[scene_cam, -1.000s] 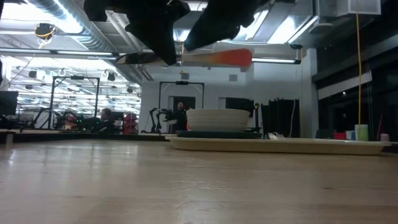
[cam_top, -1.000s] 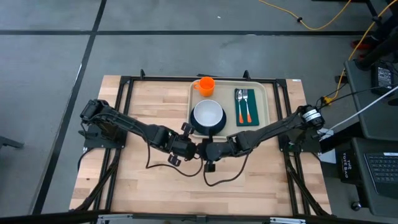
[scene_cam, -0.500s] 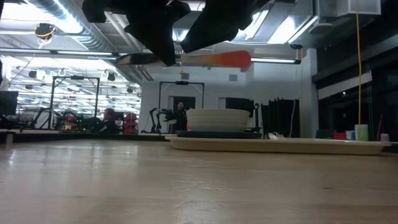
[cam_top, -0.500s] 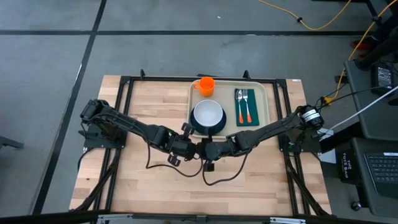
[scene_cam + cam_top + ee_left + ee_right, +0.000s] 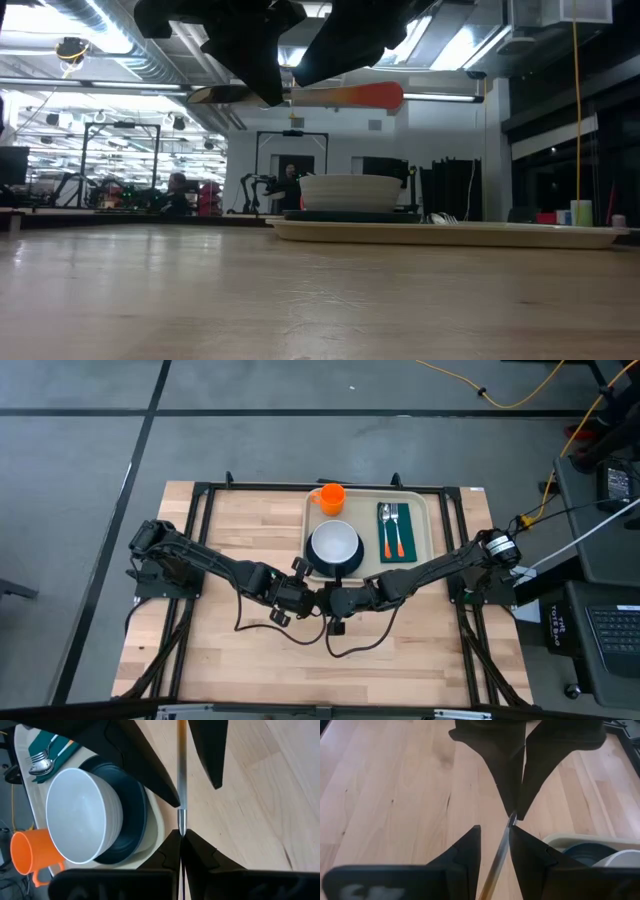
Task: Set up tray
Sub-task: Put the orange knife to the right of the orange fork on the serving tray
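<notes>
The tray (image 5: 421, 510) lies flat on the far side of the wooden table (image 5: 230, 650), right of centre. Its long axis runs across the table from left to right, and one long rim faces the arms.

Both grippers meet above the bare wood just in front of that near rim, toward the tray's left corner, and neither touches the tray. The left gripper (image 5: 308, 598) comes in from the left with its fingers pressed together on the thin steel end of an orange-handled utensil (image 5: 350, 95). The right gripper (image 5: 335, 601) comes in from the right. Its fingers stand apart on either side of the same steel shaft, with a gap showing on at least one side. In the low view the utensil hangs level, well clear of the tabletop, with the orange handle toward the picture's right. What kind of utensil it is cannot be told.

On the tray, a white bowl (image 5: 334, 543) sits on a dark teal plate (image 5: 346, 570) at the left end, nearest the grippers. An orange cup (image 5: 331, 496) stands behind the bowl at the far left corner. A dark green napkin (image 5: 394, 552) lies lengthwise at the right end, carrying a fork and spoon (image 5: 391, 525) with orange handles, side by side. The bowl and plate stand between the grippers and the cup.
</notes>
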{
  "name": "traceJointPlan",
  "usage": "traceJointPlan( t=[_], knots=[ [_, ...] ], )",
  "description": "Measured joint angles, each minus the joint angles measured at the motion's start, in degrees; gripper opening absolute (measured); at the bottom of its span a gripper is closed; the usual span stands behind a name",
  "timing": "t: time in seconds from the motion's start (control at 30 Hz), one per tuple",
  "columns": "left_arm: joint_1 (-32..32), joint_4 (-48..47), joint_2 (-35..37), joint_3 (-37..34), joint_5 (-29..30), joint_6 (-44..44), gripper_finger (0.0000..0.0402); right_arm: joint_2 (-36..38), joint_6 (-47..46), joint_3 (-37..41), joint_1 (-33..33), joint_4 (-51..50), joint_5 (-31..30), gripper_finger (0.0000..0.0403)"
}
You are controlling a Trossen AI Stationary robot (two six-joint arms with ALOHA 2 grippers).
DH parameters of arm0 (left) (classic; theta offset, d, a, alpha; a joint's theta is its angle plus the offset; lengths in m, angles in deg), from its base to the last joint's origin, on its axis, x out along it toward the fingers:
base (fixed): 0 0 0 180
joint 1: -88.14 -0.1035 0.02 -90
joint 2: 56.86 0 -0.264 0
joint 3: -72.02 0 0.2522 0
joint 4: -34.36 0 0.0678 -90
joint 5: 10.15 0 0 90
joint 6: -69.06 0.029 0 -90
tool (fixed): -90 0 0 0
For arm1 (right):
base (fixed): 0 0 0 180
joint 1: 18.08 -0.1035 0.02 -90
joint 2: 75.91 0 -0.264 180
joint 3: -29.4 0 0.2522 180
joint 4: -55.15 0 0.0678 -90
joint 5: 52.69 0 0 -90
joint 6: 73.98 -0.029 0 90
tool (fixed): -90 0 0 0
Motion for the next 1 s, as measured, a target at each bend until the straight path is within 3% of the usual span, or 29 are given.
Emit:
traceJointPlan(
  t=[0.4,0.77,1.0],
  knots=[
    [-0.1,0.5,0.0,0.0,2.9,0.7,0.0002,-0.1,-3.0,0.0,1.4,-4.2,-1.3,0.0106],
    [-0.4,0.9,0.0,0.0,0.7,1.2,0.0002,0.0,-3.0,0.0,2.0,-5.1,-1.2,0.0105],
    [-0.2,1.3,0.0,0.0,0.7,2.0,0.0002,0.0,-3.2,0.0,2.0,-6.2,-1.1,0.0067]
  ],
)
